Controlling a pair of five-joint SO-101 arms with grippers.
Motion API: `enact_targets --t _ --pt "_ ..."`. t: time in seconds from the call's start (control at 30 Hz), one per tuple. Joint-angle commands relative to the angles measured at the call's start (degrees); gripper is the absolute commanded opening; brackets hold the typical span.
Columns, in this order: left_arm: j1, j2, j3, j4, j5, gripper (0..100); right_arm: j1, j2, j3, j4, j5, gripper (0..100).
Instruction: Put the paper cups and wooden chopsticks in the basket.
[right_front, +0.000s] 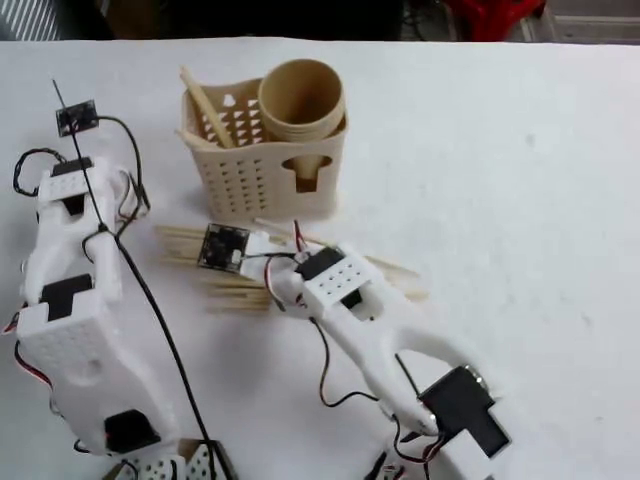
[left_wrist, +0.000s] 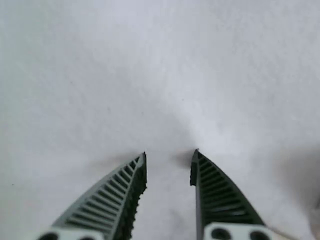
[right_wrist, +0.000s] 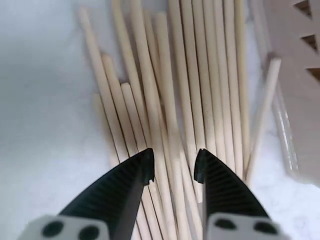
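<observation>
The wooden chopsticks (right_wrist: 175, 100) lay in a pile on the table (right_front: 520, 150), right under the open right tool (right_wrist: 172, 167). Just past it, the paper cups (right_front: 301, 98) sat in the basket (right_front: 262, 185). The left tool (left_wrist: 168, 165) hung open too.

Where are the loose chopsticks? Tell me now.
In the high view the loose chopsticks lie piled beside the basket, on the arms' side, directly beneath the right gripper.
</observation>
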Motion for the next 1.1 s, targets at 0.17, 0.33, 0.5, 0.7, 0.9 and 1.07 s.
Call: enact_targets --t 0.17,0.33,0.5,0.7,0.9,1.07 --pt "0.40 -0.75 -0.53 -0.70 -0.18 16 0.31 3.82 -0.88 -1.10 -0.44 15.2" --pt "0.40 -0.75 -0.53 -0.70 -0.18 16 1.63 5.14 -2.64 -0.75 -0.53 14.8" --pt "0.40 -0.75 -0.53 -0.79 -0.18 16 1.27 5.14 -2.55 -0.66 -0.88 5.5" --pt "0.40 -0.66 -0.53 -0.79 -0.18 16 1.63 4.97 -2.55 -0.48 -0.97 4.9" --pt "0.40 -0.66 -0.53 -0.79 -0.18 16 1.36 -1.10 -2.37 4.97 -3.25 2.8" --pt "0.40 -0.66 -0.53 -0.79 -0.18 16 1.36 -7.25 -0.26 5.41 -7.74 1.7"
